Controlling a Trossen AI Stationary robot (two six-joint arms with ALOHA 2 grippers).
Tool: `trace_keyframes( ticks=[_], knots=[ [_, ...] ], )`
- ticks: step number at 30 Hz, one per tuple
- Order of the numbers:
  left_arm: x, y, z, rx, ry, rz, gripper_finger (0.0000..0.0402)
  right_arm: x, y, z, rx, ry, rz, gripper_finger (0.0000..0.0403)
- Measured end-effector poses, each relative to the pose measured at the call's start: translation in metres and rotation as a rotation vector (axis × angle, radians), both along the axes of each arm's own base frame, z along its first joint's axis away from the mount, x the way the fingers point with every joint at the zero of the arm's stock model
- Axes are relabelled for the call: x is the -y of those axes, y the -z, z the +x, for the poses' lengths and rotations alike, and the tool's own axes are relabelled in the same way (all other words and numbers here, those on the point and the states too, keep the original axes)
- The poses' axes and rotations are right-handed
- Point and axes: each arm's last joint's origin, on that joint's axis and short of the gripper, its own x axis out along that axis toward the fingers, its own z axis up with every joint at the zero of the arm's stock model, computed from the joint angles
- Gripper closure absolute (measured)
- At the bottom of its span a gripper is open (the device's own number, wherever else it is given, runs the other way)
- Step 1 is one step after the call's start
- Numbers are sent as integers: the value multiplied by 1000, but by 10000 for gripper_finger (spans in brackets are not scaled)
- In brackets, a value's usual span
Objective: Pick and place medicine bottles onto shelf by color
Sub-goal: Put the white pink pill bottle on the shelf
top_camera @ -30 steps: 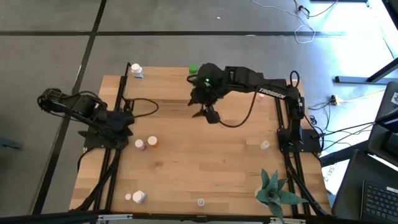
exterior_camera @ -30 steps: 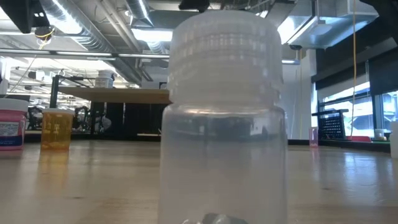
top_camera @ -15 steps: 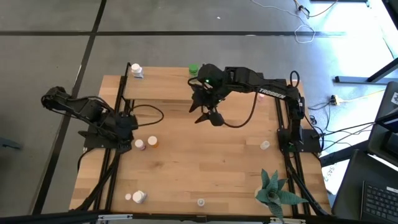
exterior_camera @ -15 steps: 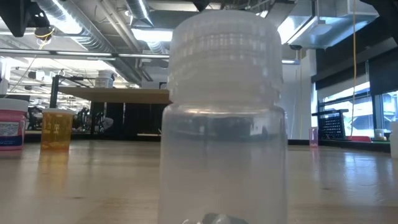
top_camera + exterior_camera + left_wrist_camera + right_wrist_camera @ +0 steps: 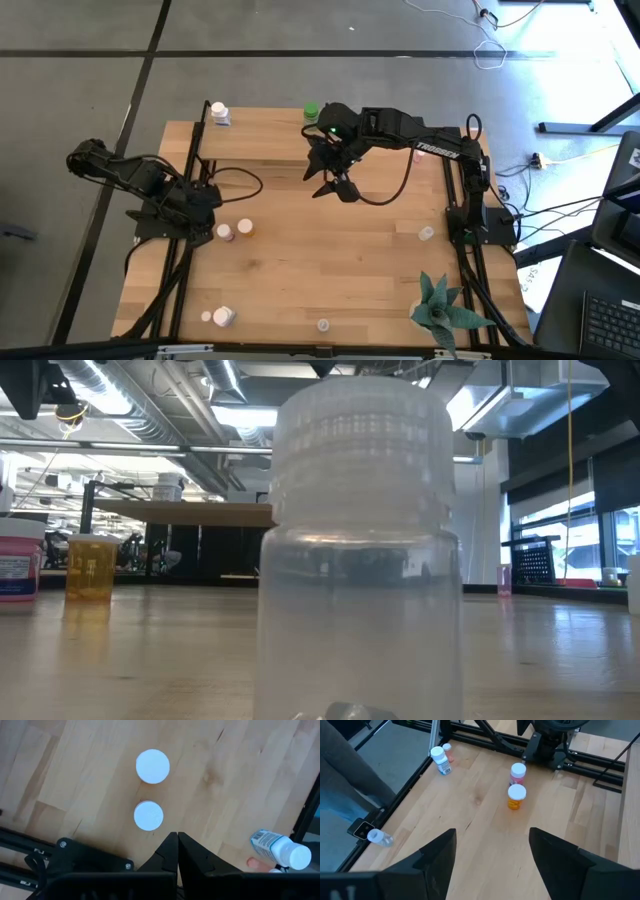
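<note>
The shelf [image 5: 260, 135] stands along the table's far side, with a white bottle [image 5: 220, 115] at its left end and a green one [image 5: 311, 110] behind my right arm. A pink bottle [image 5: 226, 232] and an orange bottle [image 5: 245, 228] stand upright side by side on the table at the left, their white caps [image 5: 148, 815] [image 5: 152, 766] showing in the left wrist view. My left gripper [image 5: 205, 195] hovers just beside them, shut and empty. My right gripper [image 5: 335, 187] hangs open and empty high over the table's middle, by the shelf's near edge.
A white bottle [image 5: 222, 316] and a small pink one [image 5: 207, 316] are at the near left corner. A clear bottle [image 5: 323, 324] stands at the near edge, filling the low view [image 5: 360, 550]. Another clear bottle [image 5: 426, 233] is at the right, and a green plant [image 5: 440, 310] at the near right.
My right gripper has turned a little at the wrist toward the table's near side, staying over the same spot and open. My left gripper has tipped slightly toward the pink and orange bottles, still shut. No bottle has moved.
</note>
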Motion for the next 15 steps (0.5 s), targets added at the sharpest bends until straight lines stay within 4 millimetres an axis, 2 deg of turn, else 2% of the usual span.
trace_keyframes(
  ticks=[9,12,15],
  knots=[
    [0,0,0,-3,-121,-45,397,0,0,0,0,0,0,150],
    [0,0,0,-6,-128,-51,374,0,0,0,-1,0,0,150],
    [0,0,0,-10,-105,-41,335,0,0,0,-1,0,0,150]
  ],
)
